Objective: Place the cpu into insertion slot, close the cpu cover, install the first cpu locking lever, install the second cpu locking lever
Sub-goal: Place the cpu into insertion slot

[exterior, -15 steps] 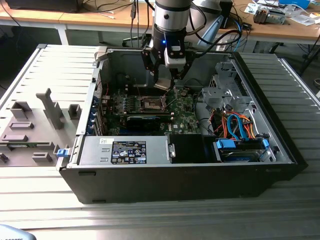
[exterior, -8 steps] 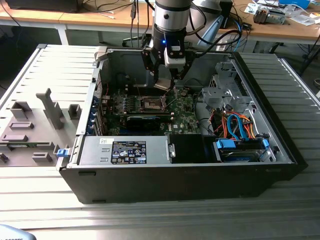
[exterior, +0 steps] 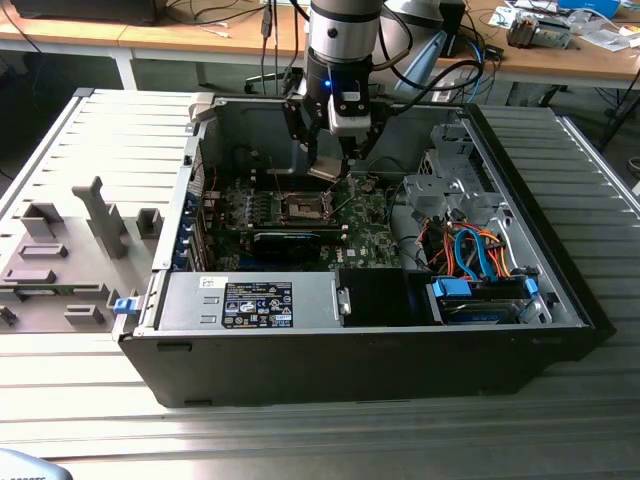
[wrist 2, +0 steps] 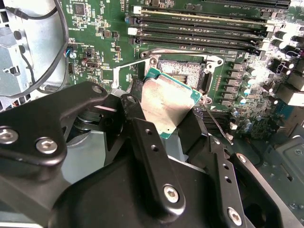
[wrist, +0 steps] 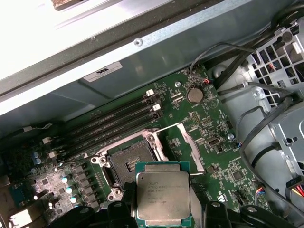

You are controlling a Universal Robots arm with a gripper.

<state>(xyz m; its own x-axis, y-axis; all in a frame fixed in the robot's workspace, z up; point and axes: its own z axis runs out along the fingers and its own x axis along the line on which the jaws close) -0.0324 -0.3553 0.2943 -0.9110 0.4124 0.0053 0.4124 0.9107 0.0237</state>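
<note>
The end effector was caught nearest the lens in the second wrist view, its black fingers clamped on opposite edges of the cpu. The chip was gripped firmly, silvery top up, and was seen tilted, with one corner dipped toward the board.

Just beyond the chip, the insertion slot was left bare: its field of contacts was exposed and nothing was seated in it. The cpu was held above and just beside the slot, apart from it, so the first step was judged underway but not finished.

Next to the slot, the cpu cover was found swung open, its silver frame raised off the socket. A thin metal rod was made out along the socket's edge; it was taken to be one of the locking levers, released. Closing the cover and setting both levers were therefore judged not yet done.

Further back, the dark memory slots were passed, then the grey case wall. In the exterior view, the open computer case was shown lying on the ribbed bench.
</note>
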